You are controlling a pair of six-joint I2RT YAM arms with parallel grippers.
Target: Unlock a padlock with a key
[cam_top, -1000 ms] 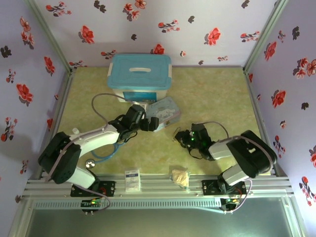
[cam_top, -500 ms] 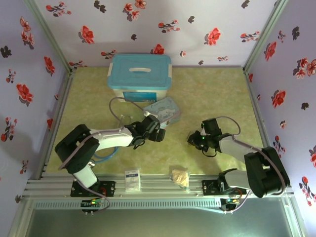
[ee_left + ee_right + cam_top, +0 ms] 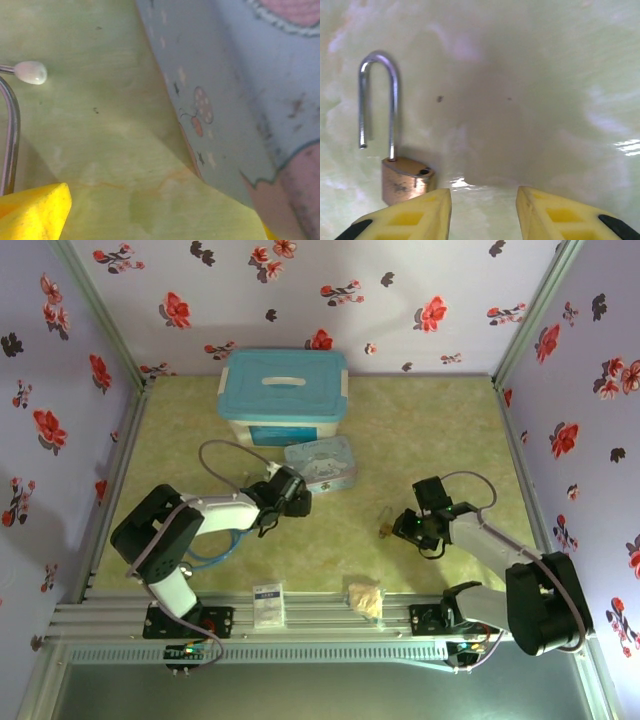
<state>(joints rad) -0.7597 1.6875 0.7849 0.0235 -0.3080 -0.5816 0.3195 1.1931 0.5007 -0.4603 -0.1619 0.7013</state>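
Your right gripper [image 3: 482,215]: jaws parted, nothing between them; padlock [image 3: 404,184] lies on counter [image 3: 530,100] just past fingertip [image 3: 427,205] at left of wrist view, outside gap, not centred. Long axis runs with jaws' reach: brass body nearer, shackle [image 3: 394,110] pointing away, short leg out of body, so it looks sprung. From above, padlock sits just left of right gripper; left gripper [image 3: 295,502] well apart by tin [image 3: 322,462], jaws spread, holding nothing. Right arm judged nearer; sideways shift needed to line up.
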